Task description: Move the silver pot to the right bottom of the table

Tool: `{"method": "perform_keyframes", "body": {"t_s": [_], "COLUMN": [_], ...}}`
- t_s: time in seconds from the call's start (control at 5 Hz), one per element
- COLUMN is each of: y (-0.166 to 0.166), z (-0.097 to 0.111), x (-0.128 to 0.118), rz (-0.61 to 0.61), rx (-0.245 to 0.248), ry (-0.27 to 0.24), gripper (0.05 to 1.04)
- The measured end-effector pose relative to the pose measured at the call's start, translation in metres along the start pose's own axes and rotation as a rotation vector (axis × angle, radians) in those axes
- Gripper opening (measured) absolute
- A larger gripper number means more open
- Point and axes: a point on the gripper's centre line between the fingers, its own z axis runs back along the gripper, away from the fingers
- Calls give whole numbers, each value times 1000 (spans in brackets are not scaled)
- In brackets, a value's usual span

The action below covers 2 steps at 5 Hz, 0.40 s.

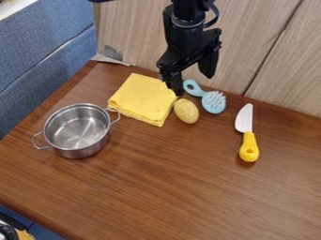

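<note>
The black two-finger pincer [193,84] is hanging over the back of the wooden tabletop [150,187], its fingers spread apart; the round silver metal pot [78,130] is standing upright at the left, one wire handle lying near a folded yellow cloth [143,99]; a yellow oval object [186,111], a light-blue plastic brush [214,102] and a yellow-handled, white-bladed knife [248,140] are lying farther right

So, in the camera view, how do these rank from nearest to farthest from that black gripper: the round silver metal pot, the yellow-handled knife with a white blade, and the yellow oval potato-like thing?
1. Potato-like thing, just below the gripper in the picture.
2. Knife, toward the picture's right.
3. Pot, on the picture's left.
</note>
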Motion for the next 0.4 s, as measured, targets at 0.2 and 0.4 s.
{"method": "perform_keyframes", "body": {"t_s": [0.2, 0.4], "y": [4, 33], "z": [-9, -7], "x": [-2, 18], "rz": [2, 86], "rx": [25, 69], "ry": [11, -16], "gripper": [1000, 1000]}}
